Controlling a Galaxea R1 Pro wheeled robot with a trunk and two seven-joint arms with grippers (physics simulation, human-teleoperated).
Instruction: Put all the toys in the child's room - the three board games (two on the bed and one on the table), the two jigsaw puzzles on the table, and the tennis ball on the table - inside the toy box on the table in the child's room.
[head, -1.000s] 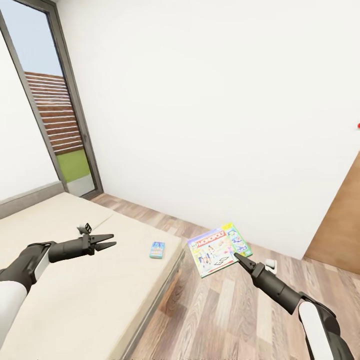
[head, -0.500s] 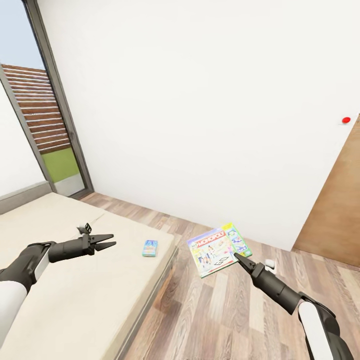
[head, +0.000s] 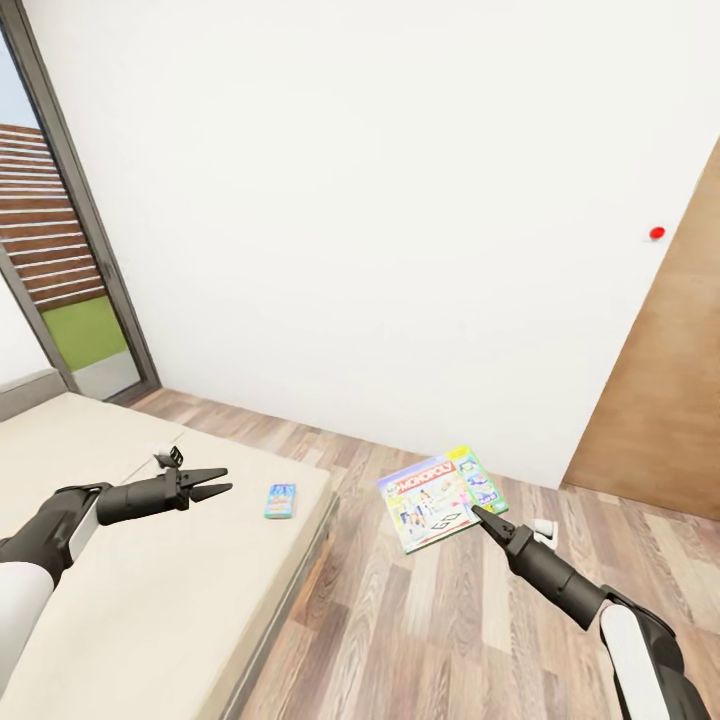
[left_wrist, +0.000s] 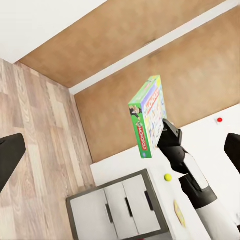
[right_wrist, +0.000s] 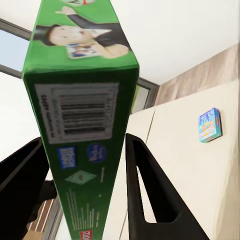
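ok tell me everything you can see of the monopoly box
The Monopoly box is a flat printed cardboard-looking box with green edges, a red MONOPOLY logo and a cartoon board on its lid; one edge carries a barcode. It is closed and held in the air over the wood floor, tilted, pinched at one edge between the fingers of the right gripper. Nothing else touches it.

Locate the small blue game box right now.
In the head view, the small blue game box lies flat on the bed near its right edge, ahead of the empty left hand.
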